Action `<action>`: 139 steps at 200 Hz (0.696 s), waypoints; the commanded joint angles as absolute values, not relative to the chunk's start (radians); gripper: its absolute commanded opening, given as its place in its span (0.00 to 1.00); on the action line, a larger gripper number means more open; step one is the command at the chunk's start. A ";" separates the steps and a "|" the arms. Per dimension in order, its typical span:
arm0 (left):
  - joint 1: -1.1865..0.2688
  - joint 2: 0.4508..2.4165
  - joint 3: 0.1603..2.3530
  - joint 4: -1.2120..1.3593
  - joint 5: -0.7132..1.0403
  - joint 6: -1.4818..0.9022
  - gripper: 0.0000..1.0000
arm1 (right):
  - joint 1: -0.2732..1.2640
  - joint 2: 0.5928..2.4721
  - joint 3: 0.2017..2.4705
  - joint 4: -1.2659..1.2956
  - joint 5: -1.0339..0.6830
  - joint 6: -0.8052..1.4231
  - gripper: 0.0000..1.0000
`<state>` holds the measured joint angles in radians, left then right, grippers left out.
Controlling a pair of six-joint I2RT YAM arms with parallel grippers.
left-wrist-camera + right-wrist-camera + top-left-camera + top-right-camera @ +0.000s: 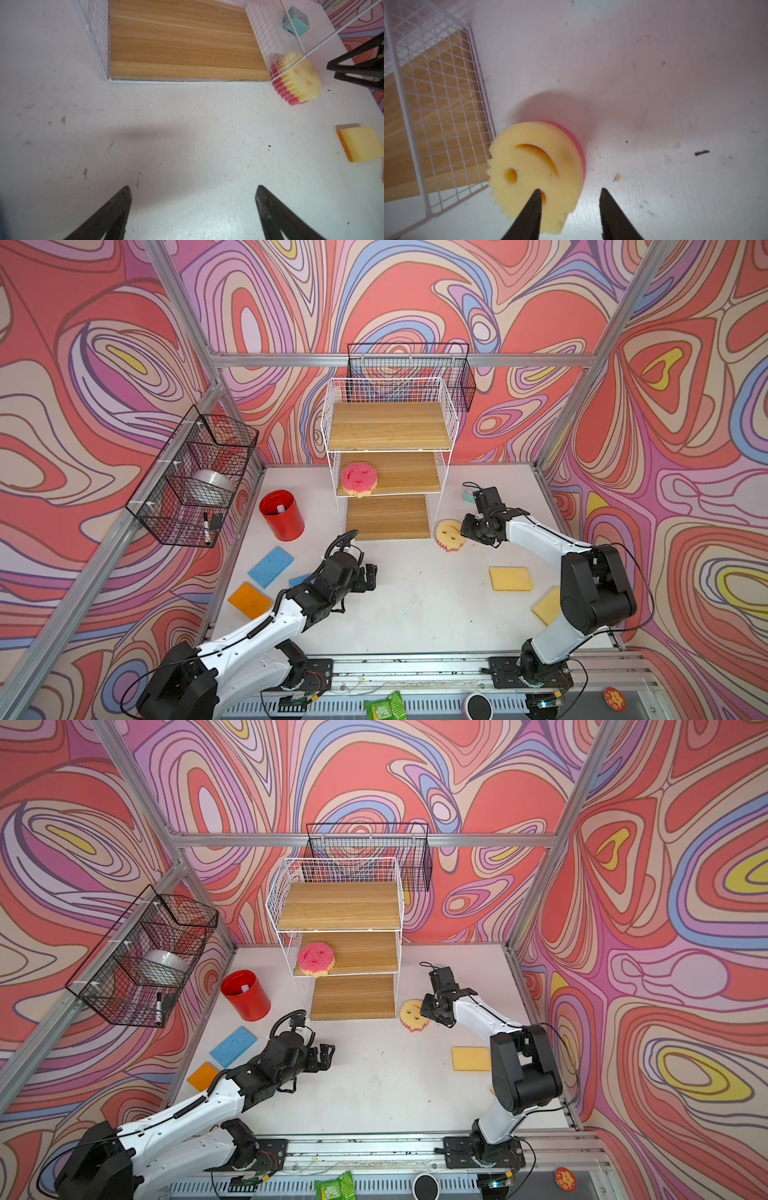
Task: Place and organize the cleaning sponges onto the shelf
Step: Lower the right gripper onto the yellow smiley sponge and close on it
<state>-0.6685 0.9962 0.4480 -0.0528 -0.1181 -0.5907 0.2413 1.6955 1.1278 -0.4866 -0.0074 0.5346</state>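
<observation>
One down, six to go: a pink smiley sponge (358, 478) sits at the left end of the middle board of the white wire shelf (390, 427), its rim apparently hanging a little over the board's front edge. It is the only one of seven cleaning sponges shelved so far, and the top and bottom boards are bare.

The yellow-faced smiley sponge (537, 172) lies on the tabletop (415, 605) just beside the shelf's lower right corner and looks set to be the next pick. The right gripper (570, 190) hangs over it with its jaws about half open. One tip is over the sponge's face and the other over bare tabletop just past its rim, so nothing is held yet.

The left gripper (193, 187) hovers over an empty patch in front of the bottom board, its jaws spread wide and holding nothing.

The rest wait on the tabletop, well apart from the shelf. On the left are a blue sponge (271, 566), a second blue sponge (300, 580) mostly hidden by the left arm, and an orange sponge (249, 600). On the right are a yellow rectangular sponge (510, 578) and another yellow sponge (547, 605) partly behind the right arm — most of the job is ahead.
</observation>
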 commanded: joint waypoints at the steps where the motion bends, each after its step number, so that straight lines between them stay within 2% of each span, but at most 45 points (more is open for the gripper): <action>1: -0.669 0.976 0.440 -0.036 -0.111 -0.567 0.93 | 0.239 1.741 1.178 -0.503 0.022 0.507 0.44; 48: -0.669 0.977 0.433 -0.031 -0.118 -0.558 0.93 | 0.240 1.804 1.210 -0.520 0.051 0.482 0.38; 139: -0.669 1.031 0.431 0.006 -0.121 -0.558 0.93 | 0.239 1.861 1.216 -0.512 0.020 0.471 0.37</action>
